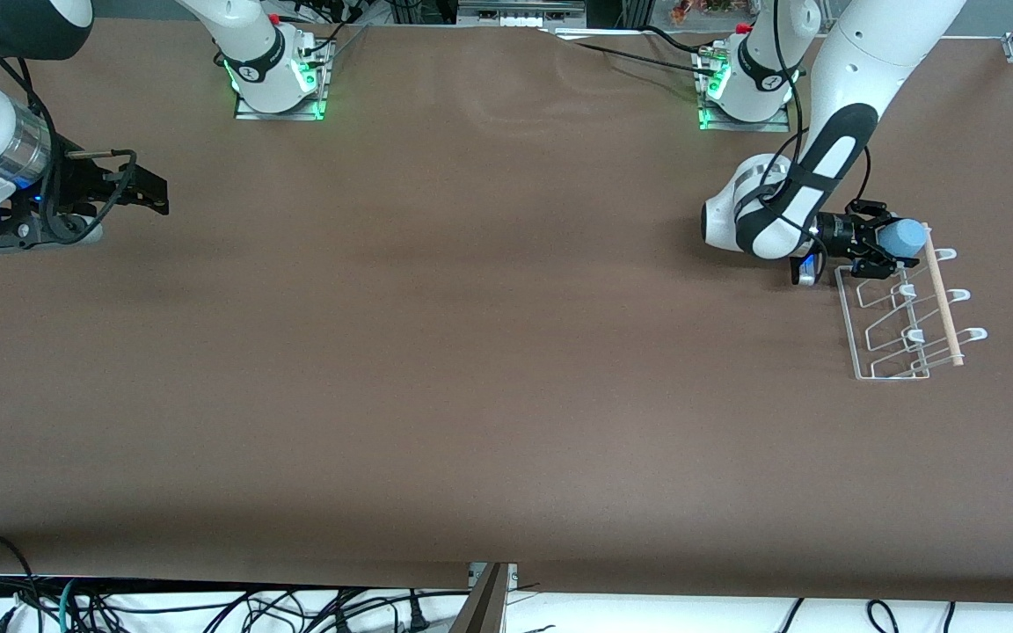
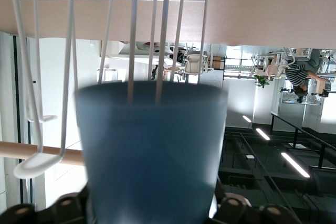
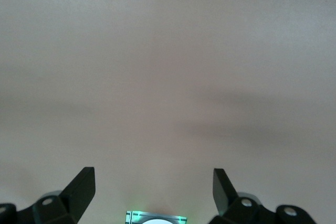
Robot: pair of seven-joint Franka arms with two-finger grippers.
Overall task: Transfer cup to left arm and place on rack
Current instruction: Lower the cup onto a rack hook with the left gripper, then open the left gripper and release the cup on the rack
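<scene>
The left gripper is shown turned on its side, its black fingers opening around the cup, a light-blue tapered tumbler that is positioned horizontally, its free end directed toward the left arm's end of the table. The cup is in the air over the end of the rack farthest from the front camera, just beside the upper tip of the wooden dowel. In the left wrist view the cup fills the centre of the field between the gripper's knuckles, and the rack's white wire loops are seen passing directly across its rim; whether wire and cup are touching cannot be told. A white-tipped peg and the dowel are seen beside the cup's wall. The rack is seen resting on the brown table near the left arm's end, the dowel lying across its rows of loops. The right gripper is held above the table at the right arm's end, well apart from the rack, where the right arm waits. In the right wrist view its fingers are spread apart with nothing but bare table surface between them.
</scene>
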